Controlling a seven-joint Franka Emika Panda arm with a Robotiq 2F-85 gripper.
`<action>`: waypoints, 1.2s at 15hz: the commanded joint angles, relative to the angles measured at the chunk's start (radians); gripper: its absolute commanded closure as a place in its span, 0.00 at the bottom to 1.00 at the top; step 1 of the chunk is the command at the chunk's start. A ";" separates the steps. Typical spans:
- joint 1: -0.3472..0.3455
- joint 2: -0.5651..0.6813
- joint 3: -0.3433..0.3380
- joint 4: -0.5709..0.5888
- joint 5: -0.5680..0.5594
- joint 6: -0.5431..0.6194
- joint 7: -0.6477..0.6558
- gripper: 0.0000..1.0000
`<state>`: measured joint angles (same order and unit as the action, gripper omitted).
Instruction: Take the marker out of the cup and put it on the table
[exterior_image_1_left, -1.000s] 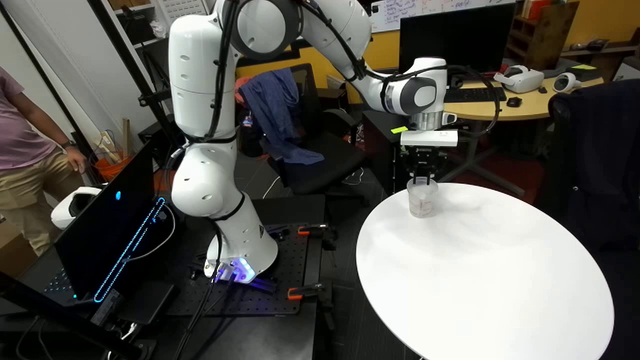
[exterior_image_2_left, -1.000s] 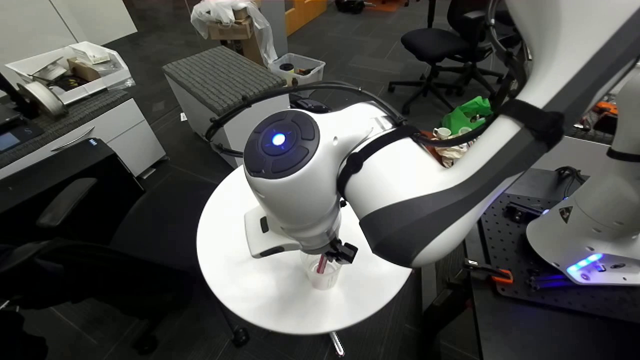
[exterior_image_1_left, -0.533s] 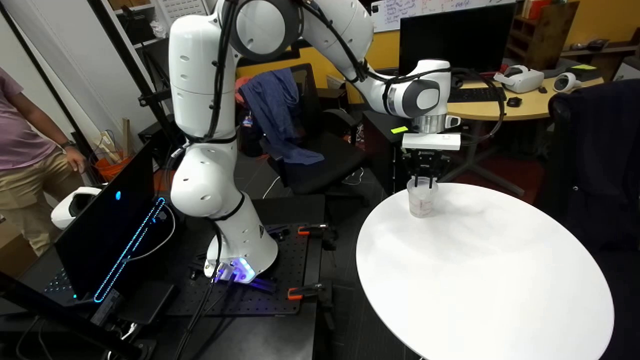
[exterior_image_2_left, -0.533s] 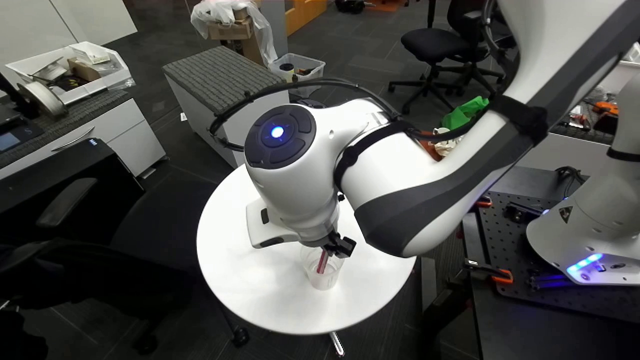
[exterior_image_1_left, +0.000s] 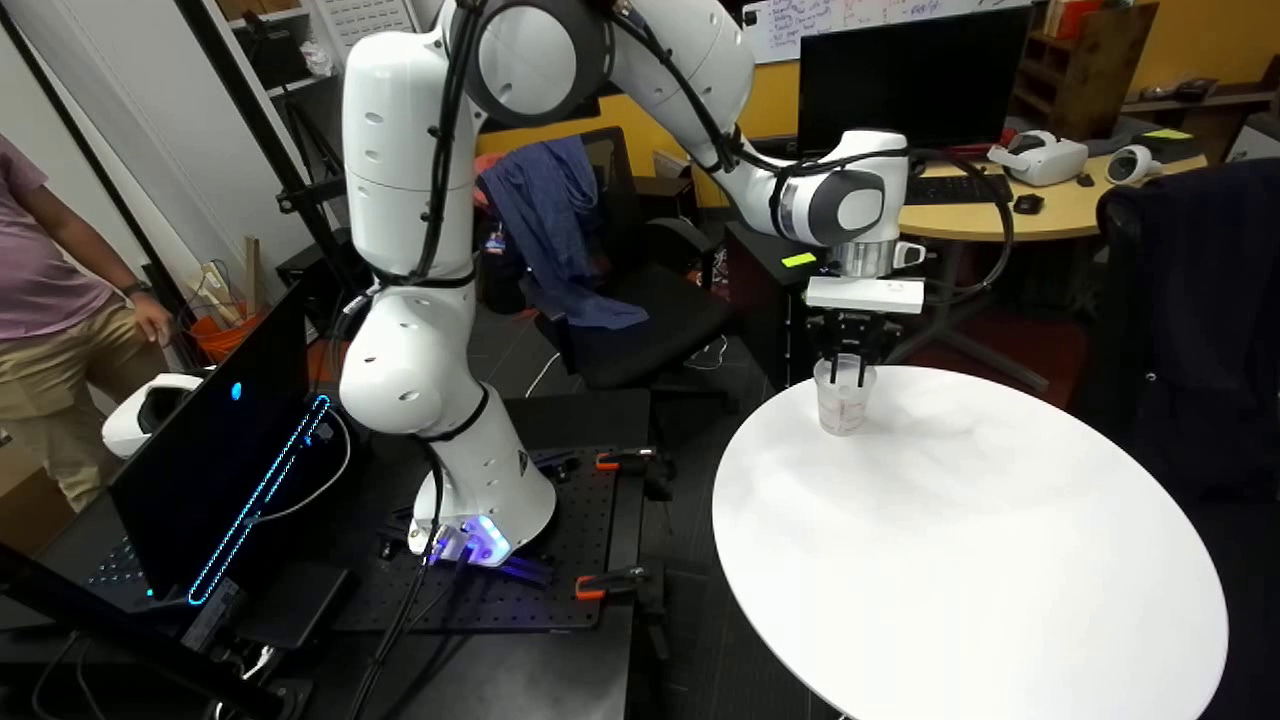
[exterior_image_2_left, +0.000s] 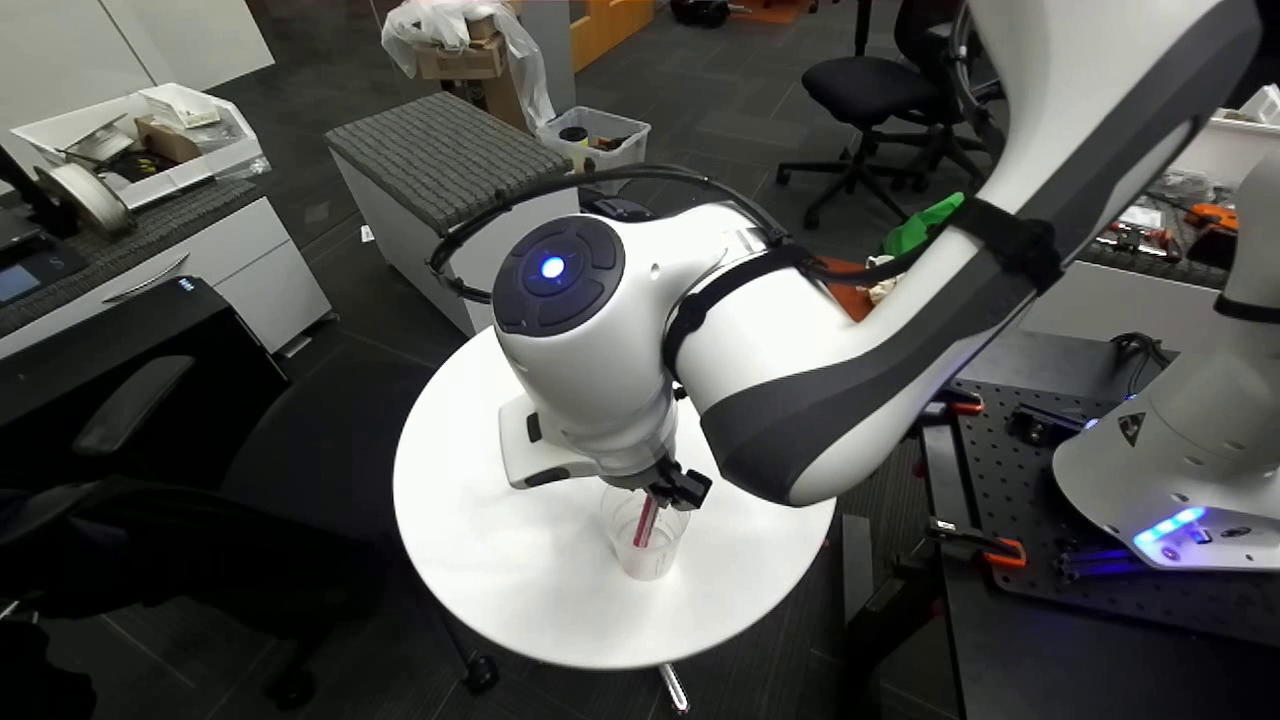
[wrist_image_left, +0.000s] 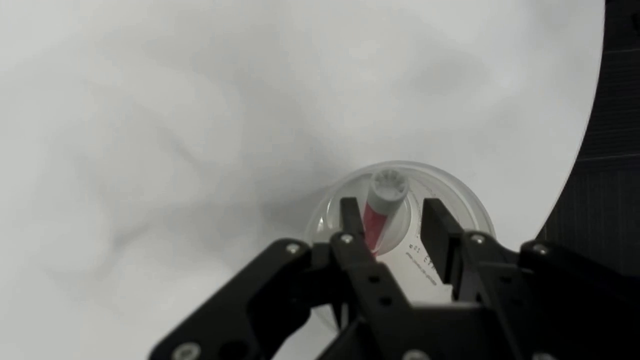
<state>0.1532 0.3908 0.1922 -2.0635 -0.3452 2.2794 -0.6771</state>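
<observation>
The clear cup (exterior_image_1_left: 842, 415) stands upright near the edge of the round white table (exterior_image_1_left: 960, 560); it also shows in an exterior view (exterior_image_2_left: 645, 566) and the wrist view (wrist_image_left: 462, 186). The red marker (exterior_image_2_left: 645, 524) leans inside the cup. In the wrist view the marker (wrist_image_left: 379, 212) shows its grey end up, near the left finger, which hides part of its red body. My gripper (wrist_image_left: 392, 210) is open, fingers pointing down over the cup's mouth, with the marker's top between the fingertips. In an exterior view the gripper's fingertips (exterior_image_1_left: 848, 380) overlap the cup's upper part.
The table's edge (wrist_image_left: 582, 137) is close to the cup. A dark chair (exterior_image_2_left: 310, 440) stands beside the table. A wooden desk (exterior_image_1_left: 960, 222) with a monitor, keyboard and headset is behind it. The robot's base stands on a black bench (exterior_image_1_left: 520, 660).
The gripper has moved down a little, its fingertips now lower over the cup, with a slight sideways shift. The cup and marker have not visibly moved. The fingers stay apart.
</observation>
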 joint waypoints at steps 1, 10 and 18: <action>-0.006 0.011 0.003 0.004 0.016 0.026 0.011 0.59; -0.009 0.021 0.004 0.006 0.030 0.017 0.010 0.60; -0.009 0.018 0.002 0.010 0.028 0.005 0.013 1.00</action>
<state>0.1488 0.4095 0.1922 -2.0611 -0.3303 2.2799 -0.6771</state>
